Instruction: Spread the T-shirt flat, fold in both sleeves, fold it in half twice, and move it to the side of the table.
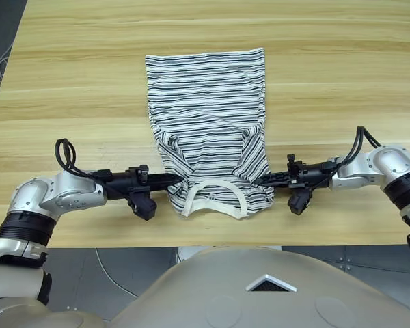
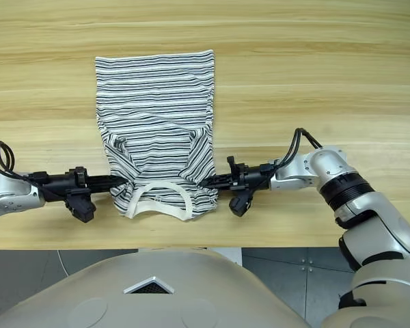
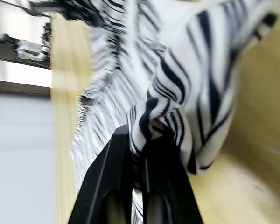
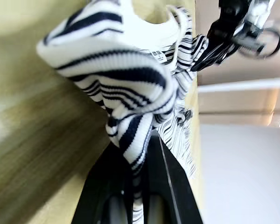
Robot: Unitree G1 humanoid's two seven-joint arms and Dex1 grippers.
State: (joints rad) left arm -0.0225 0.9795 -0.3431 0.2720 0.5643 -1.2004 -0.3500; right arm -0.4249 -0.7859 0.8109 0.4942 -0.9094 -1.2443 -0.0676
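Left eye view records the striped T-shirt point(image 1: 208, 116) lying on the wooden table point(image 1: 68, 82), roughly central. Its hem points to the far edge and its white collar point(image 1: 214, 199) lies toward the robot, near the table's front edge. Both sleeves point(image 1: 249, 154) are folded inward over the body, giving a narrow outline, with wrinkling at the shoulders. At table level, the left gripper point(image 1: 180, 180) is at the near left shoulder corner and the right gripper point(image 1: 257, 181) at the near right one. Left wrist view: black fingers point(image 3: 107, 186) set narrow, striped fabric pinched between them. Right wrist view: fingers point(image 4: 172, 186) likewise clamped on a bunched fold of the shirt.
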